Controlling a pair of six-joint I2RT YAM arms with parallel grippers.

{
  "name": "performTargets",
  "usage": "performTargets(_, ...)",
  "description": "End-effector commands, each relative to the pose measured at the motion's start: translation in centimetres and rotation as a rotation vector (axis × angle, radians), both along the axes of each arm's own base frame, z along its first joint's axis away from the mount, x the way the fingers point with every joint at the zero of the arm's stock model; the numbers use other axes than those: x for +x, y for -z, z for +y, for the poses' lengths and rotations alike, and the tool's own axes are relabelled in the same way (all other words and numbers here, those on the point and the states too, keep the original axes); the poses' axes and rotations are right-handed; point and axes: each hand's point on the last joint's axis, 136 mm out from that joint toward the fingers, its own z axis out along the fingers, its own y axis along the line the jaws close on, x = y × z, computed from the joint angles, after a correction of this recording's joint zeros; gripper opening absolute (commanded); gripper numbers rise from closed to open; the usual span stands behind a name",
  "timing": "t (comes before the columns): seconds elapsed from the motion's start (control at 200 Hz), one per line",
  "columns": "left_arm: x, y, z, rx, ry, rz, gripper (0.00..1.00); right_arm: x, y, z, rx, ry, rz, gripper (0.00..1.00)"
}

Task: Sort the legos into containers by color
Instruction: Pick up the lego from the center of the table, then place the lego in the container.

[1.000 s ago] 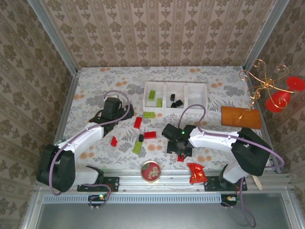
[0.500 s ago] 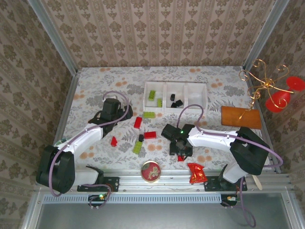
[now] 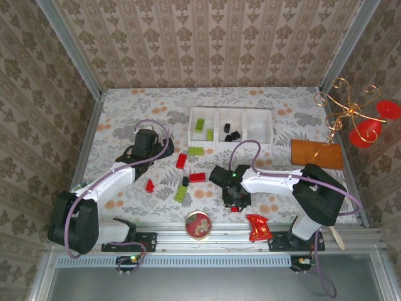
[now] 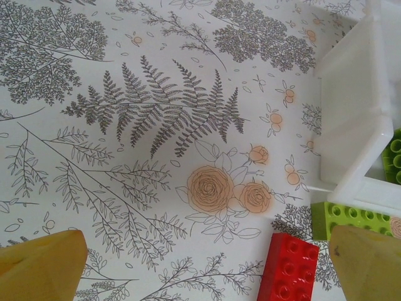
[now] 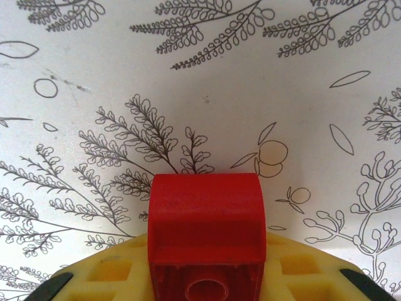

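Observation:
My right gripper (image 3: 234,200) is near the table's front, shut on a small red lego (image 5: 205,229) that sits between its yellow fingers (image 5: 106,276) just over the floral cloth. The left gripper (image 4: 207,269) stands open above the cloth, left of the white three-compartment tray (image 3: 230,111); a red lego (image 4: 288,266) and a green lego (image 4: 348,216) lie near its right finger, beside the tray wall (image 4: 357,113). Green legos (image 3: 200,124) lie in the left compartment and black ones (image 3: 232,133) in the middle. Loose red (image 3: 197,177), green (image 3: 180,193) and black (image 3: 185,181) legos lie between the arms.
A round red-topped tin (image 3: 198,224) and a crumpled red wrapper (image 3: 258,227) sit at the front edge. An orange board (image 3: 316,153) lies at the right, with a gold wire ornament (image 3: 351,113) behind it. Papered walls close in three sides.
The right gripper has shifted slightly left and its fingers have closed on the small red lego. The left arm has barely moved and stays open.

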Motion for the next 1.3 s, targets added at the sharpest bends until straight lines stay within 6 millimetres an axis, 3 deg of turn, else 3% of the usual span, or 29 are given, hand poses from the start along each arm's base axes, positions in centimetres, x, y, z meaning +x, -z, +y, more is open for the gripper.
performTargets(0.0,-0.5,0.0,0.5,-0.02,-0.023,0.011,1.0,0.1,0.5,-0.5,-0.051,-0.018,0.0,0.28)
performTargets(0.285,-0.5,0.0,0.7,-0.02,-0.027,0.012,1.0,3.0,-2.4,-0.4,-0.094,-0.052,-0.131,0.14)
performTargets(0.515,-0.7,0.2,1.0,-0.023,-0.036,0.017,1.0,6.1,-5.5,-1.3,-0.114,-0.049,-0.247,0.09)
performTargets(0.94,-1.3,0.0,1.3,-0.026,-0.038,0.026,1.0,14.8,-12.4,-7.0,-0.105,0.077,-0.492,0.1)
performTargets(1.075,-1.4,0.0,1.3,-0.035,-0.047,0.024,1.0,17.7,-13.4,-9.4,-0.099,0.171,-0.549,0.1)
performTargets(1.295,-1.2,-0.3,1.2,-0.035,-0.041,0.023,1.0,21.7,-13.8,-11.4,-0.08,0.21,-0.598,0.1)
